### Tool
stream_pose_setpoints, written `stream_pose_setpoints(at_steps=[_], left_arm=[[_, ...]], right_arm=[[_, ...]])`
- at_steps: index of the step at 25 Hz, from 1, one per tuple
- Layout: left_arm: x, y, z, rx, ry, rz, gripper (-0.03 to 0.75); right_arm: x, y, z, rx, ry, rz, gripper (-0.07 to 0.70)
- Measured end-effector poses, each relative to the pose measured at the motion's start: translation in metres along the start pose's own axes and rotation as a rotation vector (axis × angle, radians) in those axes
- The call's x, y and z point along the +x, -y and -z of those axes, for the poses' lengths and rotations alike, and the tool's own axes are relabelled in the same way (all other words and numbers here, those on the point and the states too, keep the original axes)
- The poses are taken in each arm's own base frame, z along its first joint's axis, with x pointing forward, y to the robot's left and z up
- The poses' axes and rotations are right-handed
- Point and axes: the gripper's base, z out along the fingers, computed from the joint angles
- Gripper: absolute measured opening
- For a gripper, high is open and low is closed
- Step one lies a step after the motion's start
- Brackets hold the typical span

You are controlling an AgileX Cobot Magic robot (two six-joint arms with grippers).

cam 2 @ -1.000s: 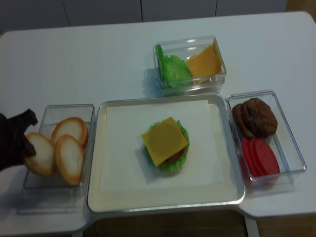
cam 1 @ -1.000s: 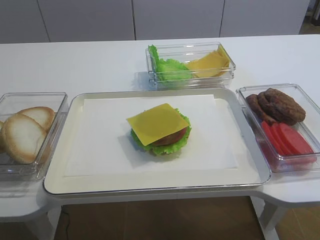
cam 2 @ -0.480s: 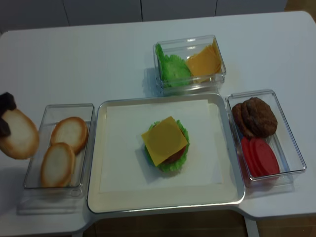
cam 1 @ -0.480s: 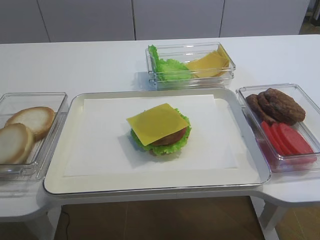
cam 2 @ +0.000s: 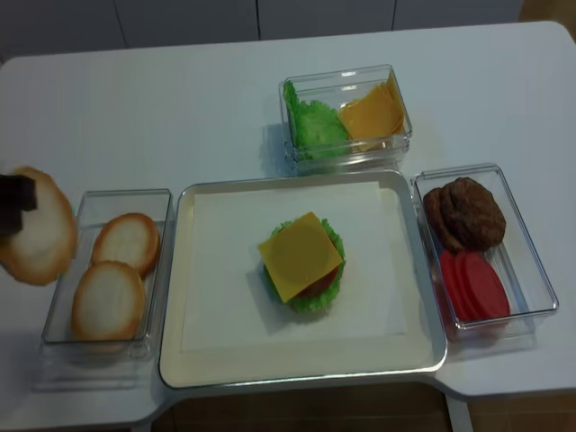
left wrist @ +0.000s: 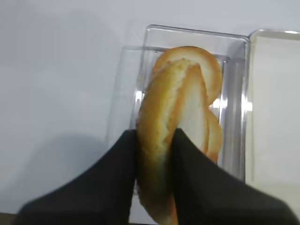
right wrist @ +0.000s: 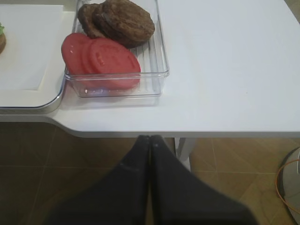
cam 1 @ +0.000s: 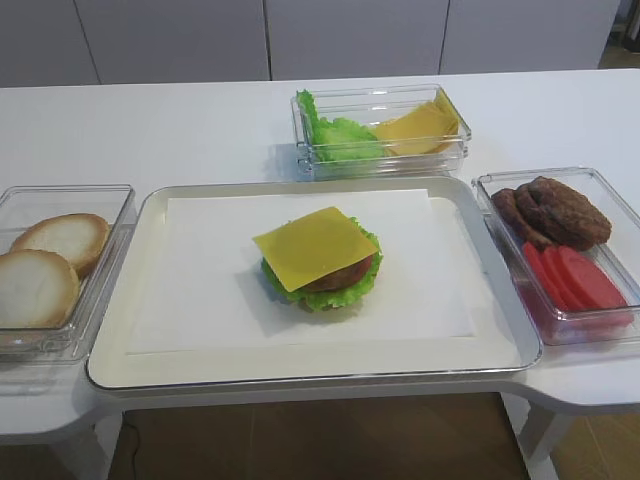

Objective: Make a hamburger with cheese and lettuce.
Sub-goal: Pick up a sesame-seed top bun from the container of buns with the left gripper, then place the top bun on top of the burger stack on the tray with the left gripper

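Bare tray point(cam 1: 200, 290) paper surrounds the hamburger point(cam 1: 318, 258); bins flank.

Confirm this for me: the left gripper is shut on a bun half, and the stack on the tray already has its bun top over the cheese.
One part is wrong. The left gripper is indeed shut on a bun half, as the left wrist view shows. But the exterior high view shows no bun top on the stack on the tray: the yellow cheese is its uppermost layer, above the patty and lettuce.
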Motion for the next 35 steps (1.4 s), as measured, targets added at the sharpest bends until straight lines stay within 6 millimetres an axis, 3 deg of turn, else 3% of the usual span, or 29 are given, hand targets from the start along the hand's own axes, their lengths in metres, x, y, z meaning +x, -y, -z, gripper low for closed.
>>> stream_pose_setpoints(at_steps=[8,18,28,35], left_arm=[[-0.006,0.044,0.0,-0.014,0.047,-0.247,0.157],[-0.023,0.144,-0.013,-0.132,0.131,-0.636,0.157],[-0.014,0.239,-0.02,-0.166,0.287,-0.908,0.157],[0.005,0.28,-0.041,-0.168,0.303,-1.03,0.157]], right_arm=[[0.0,0.0,0.0,0.0,0.0,0.0,-0.035],[0.0,0.0,0.0,0.0,0.0,0.0,-0.035],[0.0,0.0,0.0,0.0,0.0,0.0,-0.035],[0.0,0.0,0.0,0.0,0.0,-0.002,-0.035]])
